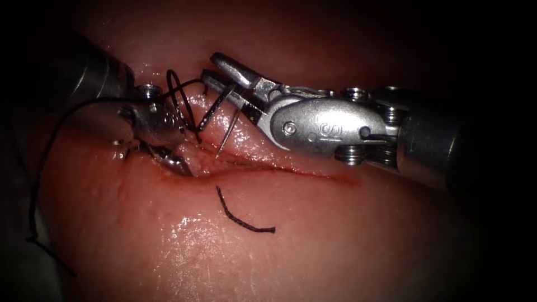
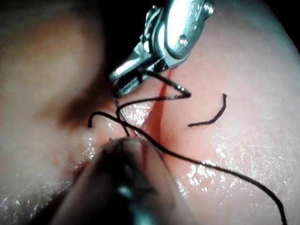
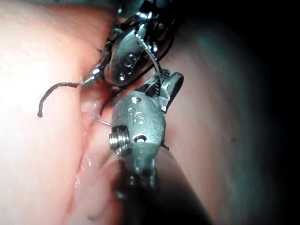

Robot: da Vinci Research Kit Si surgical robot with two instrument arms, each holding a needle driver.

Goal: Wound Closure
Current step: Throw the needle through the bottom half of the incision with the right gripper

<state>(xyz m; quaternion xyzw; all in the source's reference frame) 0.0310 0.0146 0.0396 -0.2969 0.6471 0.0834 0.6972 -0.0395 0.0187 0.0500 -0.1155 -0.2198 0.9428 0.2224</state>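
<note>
Cut end of thread [image 1: 244, 215] lies loose on tissue [image 1: 313, 235], near side of cut [image 1: 313, 172]. Cut runs across, red fluid [image 1: 330, 177] along it. Left end effector [image 1: 178, 165] tip down at cut's left end; jaws narrow, hold uncertain. Thread [image 1: 180, 103] loops above it, trails off toward tissue's left edge. Needle [image 1: 228, 133] stands over cut, point down at tissue; whether point is in tissue, unclear. Right end effector [image 1: 219, 72] farther back, jaws clamped on needle near its upper end.
</note>
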